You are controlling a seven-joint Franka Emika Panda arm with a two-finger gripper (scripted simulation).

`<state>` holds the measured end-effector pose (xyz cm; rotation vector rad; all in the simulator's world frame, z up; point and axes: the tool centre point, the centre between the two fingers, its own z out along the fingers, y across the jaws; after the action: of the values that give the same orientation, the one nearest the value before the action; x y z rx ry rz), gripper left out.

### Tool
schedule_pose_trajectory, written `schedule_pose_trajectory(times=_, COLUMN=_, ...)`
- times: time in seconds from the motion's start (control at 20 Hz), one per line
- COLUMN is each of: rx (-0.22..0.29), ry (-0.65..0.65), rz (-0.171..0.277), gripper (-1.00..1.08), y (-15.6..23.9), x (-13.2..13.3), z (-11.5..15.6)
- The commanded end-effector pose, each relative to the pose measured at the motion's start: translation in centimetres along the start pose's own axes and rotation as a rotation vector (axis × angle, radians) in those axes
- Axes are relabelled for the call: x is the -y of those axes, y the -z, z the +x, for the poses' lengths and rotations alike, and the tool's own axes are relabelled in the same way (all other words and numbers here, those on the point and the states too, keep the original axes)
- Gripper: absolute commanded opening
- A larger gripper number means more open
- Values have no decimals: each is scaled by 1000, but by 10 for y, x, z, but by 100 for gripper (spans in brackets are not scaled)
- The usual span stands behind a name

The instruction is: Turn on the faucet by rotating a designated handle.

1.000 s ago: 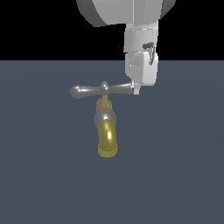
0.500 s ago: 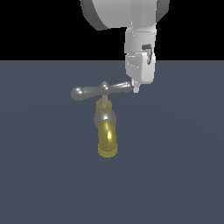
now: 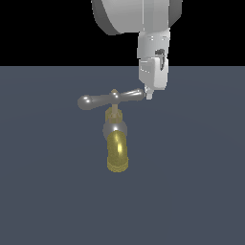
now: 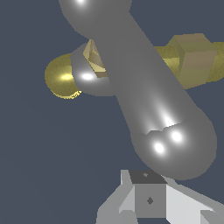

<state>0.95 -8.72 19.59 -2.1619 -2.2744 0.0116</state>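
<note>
Since half a second ago the handle (image 3: 111, 99) has swung a little further: its end at the exterior view's right now sits higher and its end at the exterior view's left lower, so the bar lies more tilted than it did. My arm (image 3: 153, 45) has shifted slightly along with it, staying at that right-hand end.

My pincer (image 3: 149, 94) hangs down from above, and its tip touches the rounded end of the handle on the exterior view's right. I grasp nothing. Whether my fingers are spread or pressed together I cannot tell: in the exterior view they read as one pale block, and in the wrist view only a pale grey piece of my pincer (image 4: 151, 199) shows, right against the big bulbous end of the handle (image 4: 144, 92).

The faucet (image 3: 115, 136) stands on the dark blue-grey floor (image 3: 191, 182), about the middle of the exterior view. The handle crosses its top, with a small grey knob at the middle of the bar. Below that come the brass stem, the grey collar, and the yellow curved spout (image 3: 117, 154), which points toward the camera. In the wrist view the spout (image 4: 63, 76) shows as a yellow rounded shape behind the collar.
</note>
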Motion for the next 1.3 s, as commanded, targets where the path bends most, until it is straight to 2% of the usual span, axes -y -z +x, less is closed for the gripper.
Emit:
schedule_pose_trajectory(times=0.0, rx=-2, ry=19, rz=-3, gripper=-100, y=0, x=-11, z=17)
schedule_pose_trajectory(times=0.85, rx=-2, ry=29, rz=-8, gripper=-100, y=2, x=-65, z=60)
schedule_pose_trajectory(times=0.9, rx=-2, ry=29, rz=-8, gripper=-100, y=2, x=-65, z=60)
schedule_pose_trajectory(times=0.95, rx=11, ry=-17, rz=-2, gripper=-100, y=0, x=-57, z=26)
schedule_pose_trajectory(times=1.25, rx=6, ry=2, rz=-4, gripper=-100, y=1, x=-65, z=77)
